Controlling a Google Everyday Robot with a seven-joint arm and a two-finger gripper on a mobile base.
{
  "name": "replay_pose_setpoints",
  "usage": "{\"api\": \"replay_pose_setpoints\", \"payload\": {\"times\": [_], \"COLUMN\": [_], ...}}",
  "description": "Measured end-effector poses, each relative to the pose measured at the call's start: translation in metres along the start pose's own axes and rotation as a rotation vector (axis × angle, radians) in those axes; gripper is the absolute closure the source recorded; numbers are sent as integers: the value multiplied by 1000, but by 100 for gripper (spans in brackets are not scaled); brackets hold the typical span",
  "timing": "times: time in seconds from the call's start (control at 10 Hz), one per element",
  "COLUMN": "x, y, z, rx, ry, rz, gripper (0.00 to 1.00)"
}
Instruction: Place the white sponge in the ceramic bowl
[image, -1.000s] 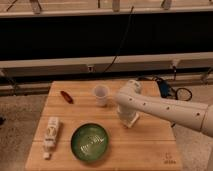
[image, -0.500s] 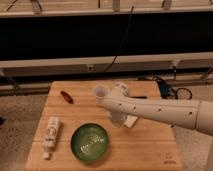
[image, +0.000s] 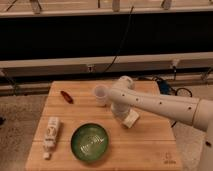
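Arm (image: 165, 104) stretched in over the tabletop (image: 150, 145) right edge, pincer (image: 123, 114) down at the white sponge (image: 132, 119); couldn't tell if it was gripping.

On wooden desk (image: 150, 150): white cup (image: 100, 94); left of cup, small red oblong object (image: 66, 96); front-left of cup, long white object (image: 51, 132).
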Motion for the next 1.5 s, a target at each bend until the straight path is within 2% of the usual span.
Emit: {"api": "replay_pose_setpoints", "payload": {"times": [0.2,0.3,0.7,1.0,1.3,1.4,1.5], "x": [19,22,28,34,42,45,48], "y": [8,10,20,24,33,33,33], "z": [5,7,17,22,32,35,38], "rx": [1,3,9,30,29,25,23], "ry": [-38,-51,-85,-79,-77,-75,-73], "rz": [40,51,74,78,88,90,94], "gripper": [23,20,20,20,20,22,28]}}
